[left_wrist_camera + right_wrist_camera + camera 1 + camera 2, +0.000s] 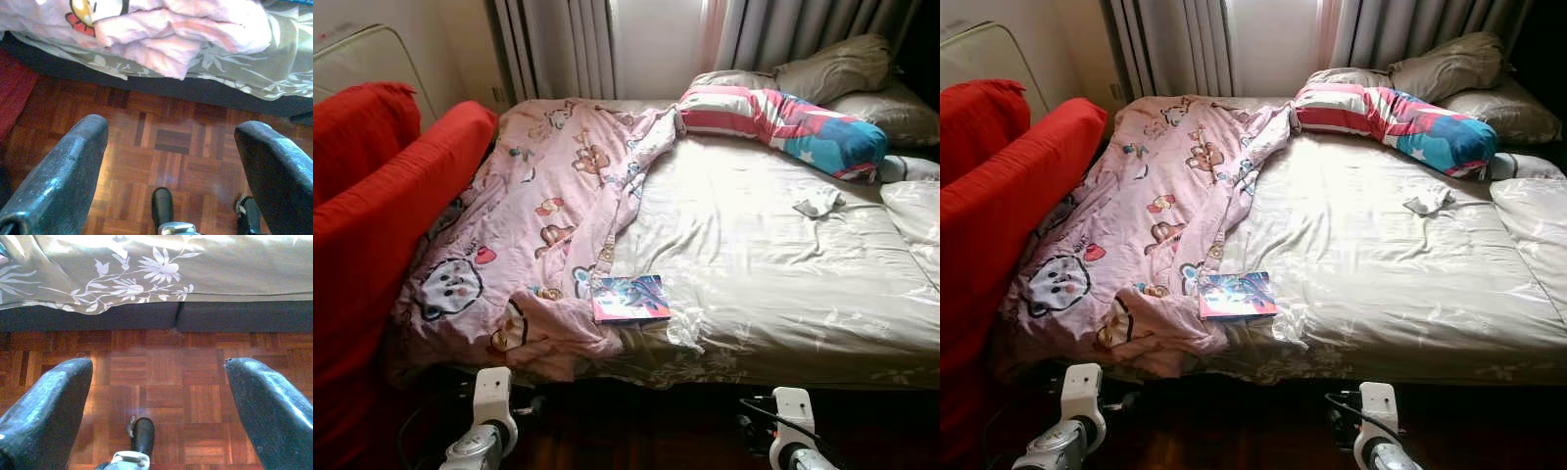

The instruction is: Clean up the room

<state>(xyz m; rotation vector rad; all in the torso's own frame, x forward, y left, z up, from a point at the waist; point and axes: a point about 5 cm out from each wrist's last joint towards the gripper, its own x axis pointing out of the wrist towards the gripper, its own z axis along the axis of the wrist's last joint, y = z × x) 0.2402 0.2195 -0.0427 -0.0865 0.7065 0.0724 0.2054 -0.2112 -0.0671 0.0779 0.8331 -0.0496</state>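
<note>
Ahead of us, the bed [783,284] spans most of the head views, covered by a pale beige floral sheet [773,264] that hangs down over its near edge. Along our left side stands a red sofa [372,215], pressed close against the bed. A pink cartoon-print blanket [529,225] lies rumpled over the left part of the mattress, running from the head end down to the near edge, where a fold of it spills over the sheet. At the head end a striped red, white and blue bolster pillow [783,122] lies across the bed, with grey-beige pillows [842,69] stacked behind it toward the curtains [793,29]. Near the foot edge, a colourful book [629,299] rests flat on the sheet, touching the blanket's edge. A small crumpled white cloth [819,202] sits on the sheet just below the bolster.

We hold both arms low in front of the bed. Our left gripper [171,161] hangs over the wooden parquet floor [171,142], its fingers [63,171] spread wide apart and empty, the blanket's overhang just beyond them. Our right gripper [156,401] hangs likewise over the parquet, fingers [49,411] parted and empty, facing the sheet's draped edge.
</note>
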